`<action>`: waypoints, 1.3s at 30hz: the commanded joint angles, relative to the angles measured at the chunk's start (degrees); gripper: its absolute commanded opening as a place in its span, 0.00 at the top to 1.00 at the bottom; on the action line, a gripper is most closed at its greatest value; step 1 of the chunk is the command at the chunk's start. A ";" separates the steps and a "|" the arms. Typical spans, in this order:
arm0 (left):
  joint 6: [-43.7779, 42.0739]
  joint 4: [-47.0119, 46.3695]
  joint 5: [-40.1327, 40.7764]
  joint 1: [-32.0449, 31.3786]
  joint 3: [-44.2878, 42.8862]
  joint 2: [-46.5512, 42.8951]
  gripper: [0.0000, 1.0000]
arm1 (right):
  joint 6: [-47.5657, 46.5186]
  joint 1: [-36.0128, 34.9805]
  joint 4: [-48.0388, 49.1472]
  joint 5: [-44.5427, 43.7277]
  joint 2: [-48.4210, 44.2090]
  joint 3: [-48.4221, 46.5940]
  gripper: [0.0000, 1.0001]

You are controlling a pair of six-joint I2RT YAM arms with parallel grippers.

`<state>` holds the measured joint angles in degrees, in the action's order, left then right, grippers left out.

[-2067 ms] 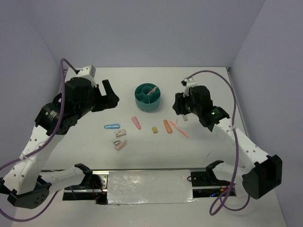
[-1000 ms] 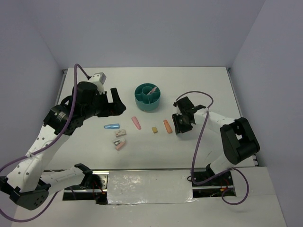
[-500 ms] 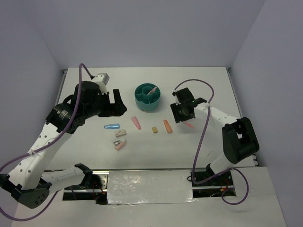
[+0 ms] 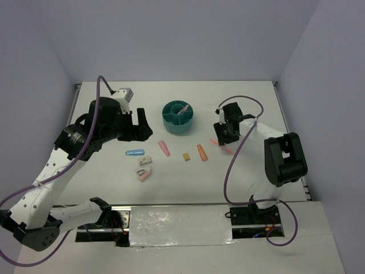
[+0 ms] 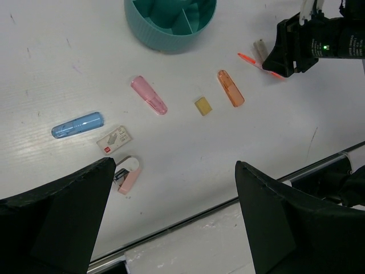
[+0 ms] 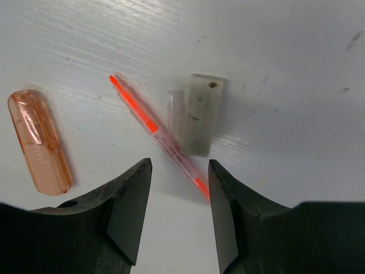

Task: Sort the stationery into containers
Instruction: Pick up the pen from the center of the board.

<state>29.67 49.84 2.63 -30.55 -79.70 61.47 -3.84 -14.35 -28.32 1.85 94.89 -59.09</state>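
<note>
Seen from above, the right gripper (image 4: 224, 136) hangs over a thin pink pen (image 4: 226, 150) lying flat on the white tabletop (image 4: 251, 177), well to the right of the teal tub (image 4: 178, 127). The left gripper (image 4: 145, 124) hovers spread wide and empty to the left of the tub. The left wrist view looks down between that arm's fingers on the loose pieces in front of the tub (image 5: 171, 44): a blue capsule (image 5: 77, 125), a pink capsule (image 5: 149, 95), a tan block (image 5: 202, 105) and an orange capsule (image 5: 230, 88), none of them touching the tub. The right wrist view shows the right gripper (image 6: 179, 171) with its fingers (image 6: 128, 205) parted and gripping nothing. One end of the pen (image 6: 154, 128) runs into the gap between them, and a grey block (image 6: 199, 114) lies just beside the barrel, perhaps touching it. The pen looks light, stiff and slick. It sits so low that it is likely to roll or skid, so it is best pinched across the barrel near its middle, clear of the block. Compared with the overhead view half a second earlier, the right gripper has moved slightly to the right and more of the pen is uncovered. The left arm has barely shifted.
</note>
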 commanded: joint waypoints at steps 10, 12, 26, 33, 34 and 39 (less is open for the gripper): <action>-3.39 -1.15 -1.14 0.31 -3.44 0.58 0.01 | 1.72 -0.42 2.30 4.04 3.19 0.37 0.49; -3.65 -1.24 -1.23 0.22 -3.44 0.75 0.01 | 2.25 -0.42 2.39 3.34 3.46 0.90 0.51; -4.53 -1.77 -1.67 0.40 -4.15 1.19 0.01 | 5.86 -1.12 1.33 1.49 2.58 3.54 0.56; -4.53 -1.86 -1.84 0.49 -3.71 0.58 0.01 | 6.56 -1.12 1.25 1.05 1.87 4.60 0.57; -4.53 -1.86 -1.84 0.49 -3.62 0.49 0.01 | 6.56 -1.21 1.33 1.14 1.79 4.77 0.57; -4.80 -1.59 -1.58 0.40 -3.79 0.14 0.01 | 7.26 -2.35 0.98 0.44 2.05 4.95 0.66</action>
<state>26.63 49.69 1.54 -30.44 -81.45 62.76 2.15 -15.31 -26.30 2.28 96.88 -55.79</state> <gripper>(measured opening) 0.994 0.354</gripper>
